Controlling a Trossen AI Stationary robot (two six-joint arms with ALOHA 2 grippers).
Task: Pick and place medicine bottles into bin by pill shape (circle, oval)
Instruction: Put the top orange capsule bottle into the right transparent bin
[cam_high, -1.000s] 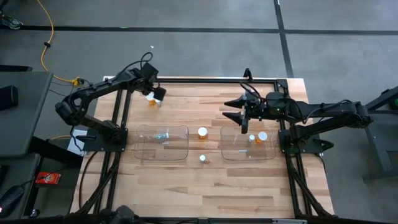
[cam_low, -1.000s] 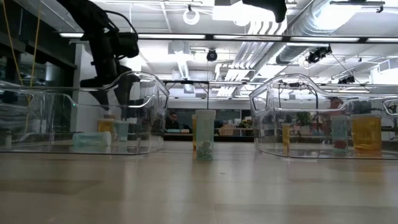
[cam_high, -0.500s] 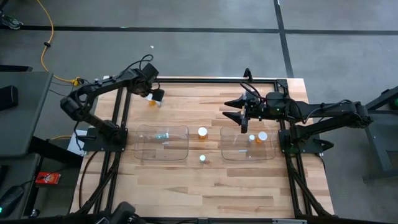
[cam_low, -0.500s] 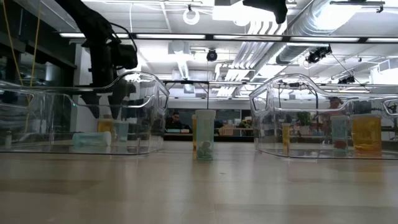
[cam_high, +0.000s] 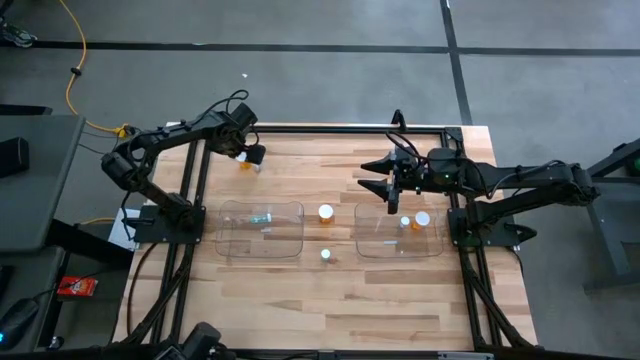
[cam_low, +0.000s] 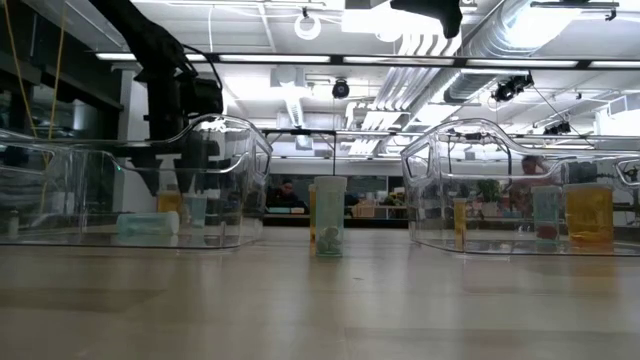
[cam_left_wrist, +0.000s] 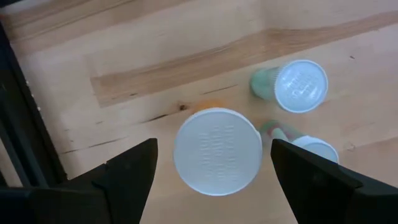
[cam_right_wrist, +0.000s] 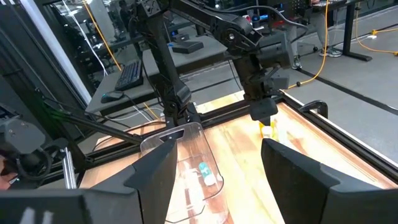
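My left gripper (cam_high: 246, 154) is open and points down at the table's far left, over three small white-capped bottles. In the left wrist view its fingers (cam_left_wrist: 212, 163) stand on either side of an amber bottle's white cap (cam_left_wrist: 217, 142) without touching it. Two pale teal bottles (cam_left_wrist: 297, 86) (cam_left_wrist: 316, 149) stand just beside it. My right gripper (cam_high: 386, 182) is open and empty, above the far edge of the right bin (cam_high: 398, 250). An amber bottle (cam_high: 326, 212) and a pale one (cam_high: 326, 255) stand on the table between the bins.
Two clear bins sit mid-table. The left bin (cam_high: 290, 245) holds a pale bottle lying on its side (cam_high: 260, 218). The right bin holds two upright bottles (cam_high: 405, 222) (cam_high: 422, 218). Black frame rails run along the table's edges (cam_high: 195, 180). People show in the room beyond, in the low view.
My left gripper has come down toward the bottles at the table's far left and has straightened from a tilt to point down, staying open. The bottles have not moved.
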